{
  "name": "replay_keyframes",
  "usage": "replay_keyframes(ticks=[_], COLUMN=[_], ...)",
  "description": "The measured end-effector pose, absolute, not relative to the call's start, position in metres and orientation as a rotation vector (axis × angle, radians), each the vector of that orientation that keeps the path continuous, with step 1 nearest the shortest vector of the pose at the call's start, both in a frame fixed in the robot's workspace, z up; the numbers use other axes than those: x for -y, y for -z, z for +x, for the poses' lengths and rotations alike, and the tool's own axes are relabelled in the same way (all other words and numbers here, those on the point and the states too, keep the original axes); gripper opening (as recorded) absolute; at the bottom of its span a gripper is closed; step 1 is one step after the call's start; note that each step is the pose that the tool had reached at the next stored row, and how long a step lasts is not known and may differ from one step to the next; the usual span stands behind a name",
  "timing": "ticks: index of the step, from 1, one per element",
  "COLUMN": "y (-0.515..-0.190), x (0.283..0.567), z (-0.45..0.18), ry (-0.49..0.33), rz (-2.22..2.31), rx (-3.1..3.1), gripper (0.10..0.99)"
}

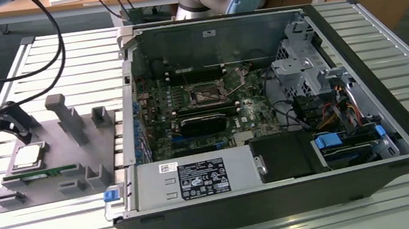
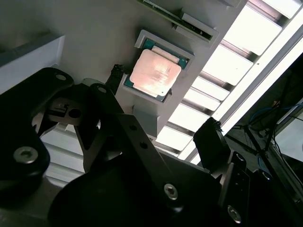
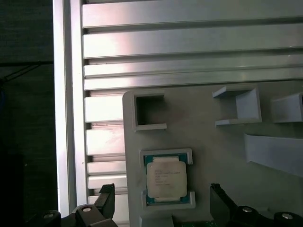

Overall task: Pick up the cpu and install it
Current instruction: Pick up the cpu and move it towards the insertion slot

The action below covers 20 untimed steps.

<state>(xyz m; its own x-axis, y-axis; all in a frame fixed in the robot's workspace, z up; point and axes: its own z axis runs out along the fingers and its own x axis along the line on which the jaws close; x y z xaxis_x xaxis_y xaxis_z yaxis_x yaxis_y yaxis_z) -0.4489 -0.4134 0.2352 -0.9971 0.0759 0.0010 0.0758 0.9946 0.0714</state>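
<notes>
Two raised tray lips bracket the cpu.

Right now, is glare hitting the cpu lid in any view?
Second wrist view: cpu lid washed to a pinkish glow, table slats beside the tray blown white. First wrist view: lid evenly lit, slats bright. Exterior view: no glare on it.

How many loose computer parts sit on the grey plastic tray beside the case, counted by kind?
flat square silver-topped cpu: 1
long narrow green memory stick: 1
Total: 2
</notes>
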Motion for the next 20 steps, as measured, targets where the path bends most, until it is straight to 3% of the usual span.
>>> replay_keyframes(ticks=[11,13,14,20], y=[-0.229,-0.228,-0.227,-0.223], x=[0.414,0.414,0.414,0.414], z=[-0.449,-0.448,-0.448,-0.447], ry=[-0.112,-0.112,-0.112,-0.112], rz=[0.117,0.117,0.116,0.108], rx=[-3.136,-3.136,-3.136,-3.137], gripper=[0.878,0.863,0.796,0.796])
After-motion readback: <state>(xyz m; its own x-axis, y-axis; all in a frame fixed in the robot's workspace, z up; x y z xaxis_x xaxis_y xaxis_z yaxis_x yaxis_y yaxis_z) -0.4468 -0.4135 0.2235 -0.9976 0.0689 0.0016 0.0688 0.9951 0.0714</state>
